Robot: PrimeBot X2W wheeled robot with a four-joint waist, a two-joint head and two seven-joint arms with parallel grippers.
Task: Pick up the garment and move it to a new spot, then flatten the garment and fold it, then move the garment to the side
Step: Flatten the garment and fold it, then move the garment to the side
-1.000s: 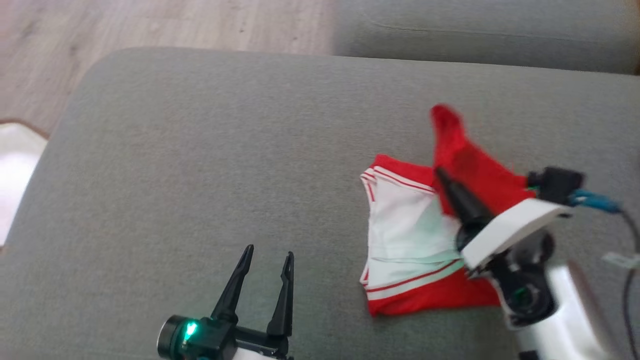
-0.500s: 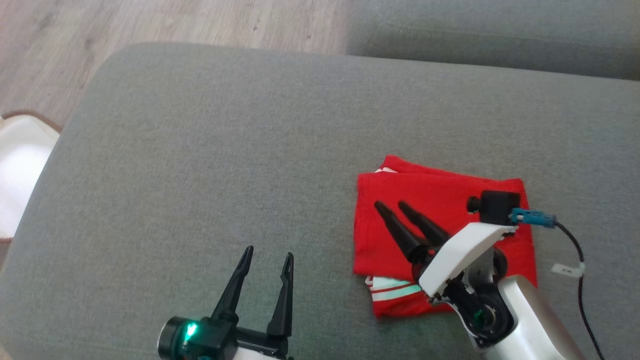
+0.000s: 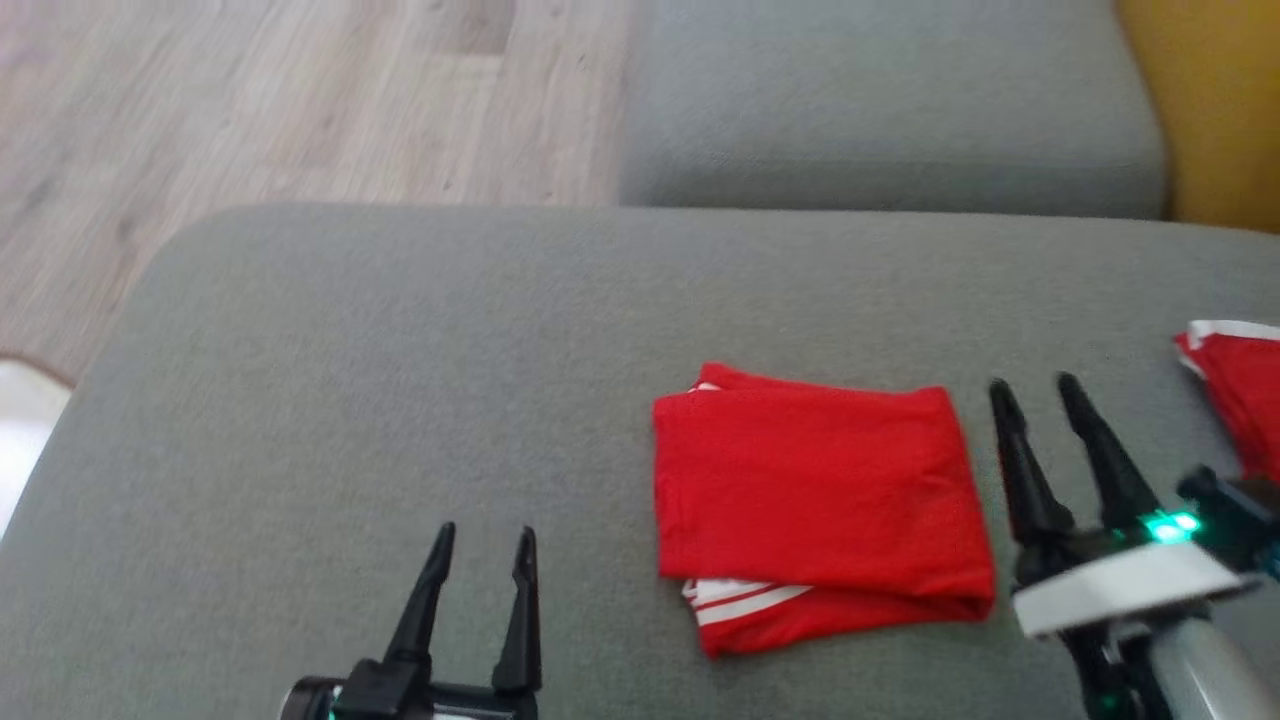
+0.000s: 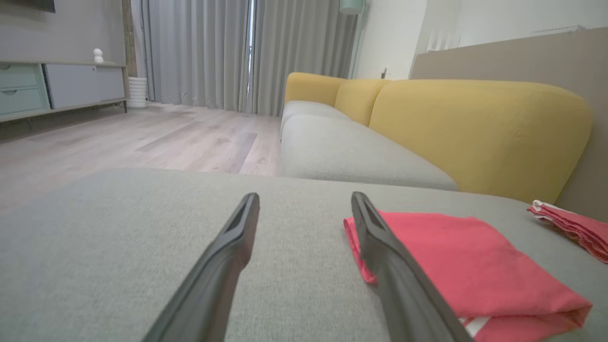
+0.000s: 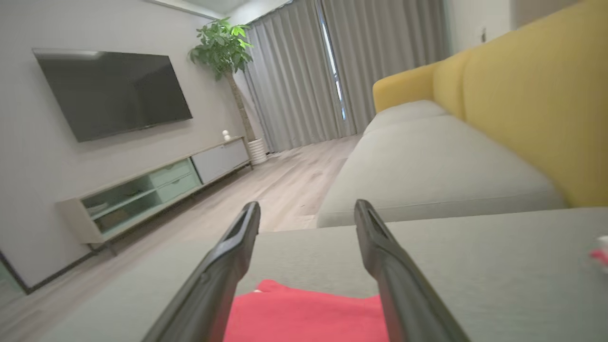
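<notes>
Right hand (image 3: 1032, 383) now off garment (image 3: 815, 490)

The folded red garment (image 3: 815, 500) lies on the gray seat (image 3: 400, 350) between the left gripper (image 3: 485, 530) and the right gripper (image 3: 1033, 383), both with fingers apart.

Right of the right fingers (image 3: 1100, 450), a second red garment (image 3: 1238, 400) is cut off by the head view's edge. Between those fingers, the right wrist view's bottom edge cuts the folded red garment (image 5: 308, 313).
</notes>
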